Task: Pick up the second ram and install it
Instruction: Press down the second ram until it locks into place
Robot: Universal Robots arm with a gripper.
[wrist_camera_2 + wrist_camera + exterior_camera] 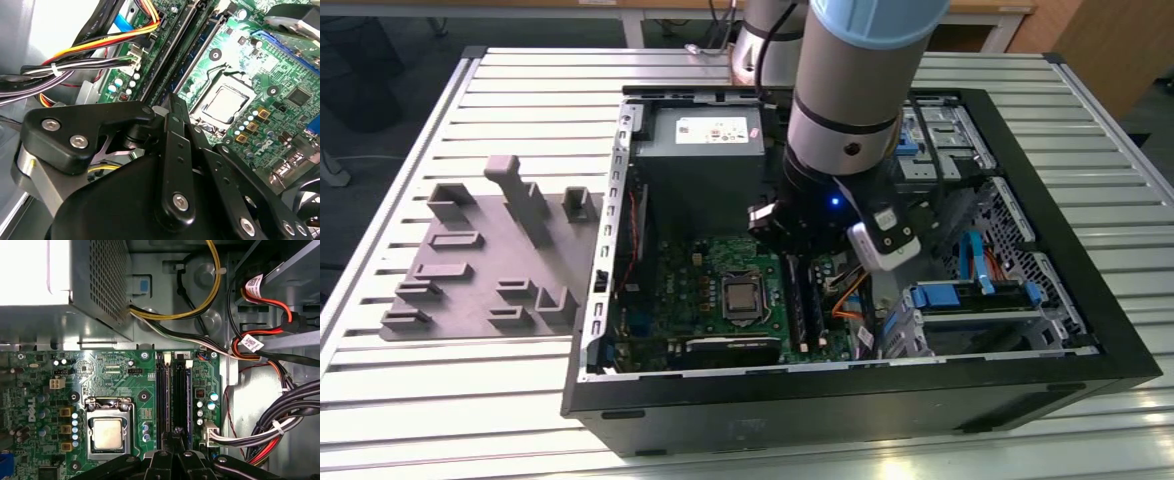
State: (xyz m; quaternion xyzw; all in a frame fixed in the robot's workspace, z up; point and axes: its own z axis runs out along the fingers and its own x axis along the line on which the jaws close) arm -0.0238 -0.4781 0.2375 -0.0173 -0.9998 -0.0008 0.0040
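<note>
Dark second ram [188, 400] lies along slot [161, 395].

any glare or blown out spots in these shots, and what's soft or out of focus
In the first wrist view the power supply top is blown out to plain white. In the second wrist view glare washes the motherboard near the CPU socket, a white patch burns out beside the cables, and the hand up close looks soft. The exterior view is evenly lit, with mild sheen on the table slats.
</note>
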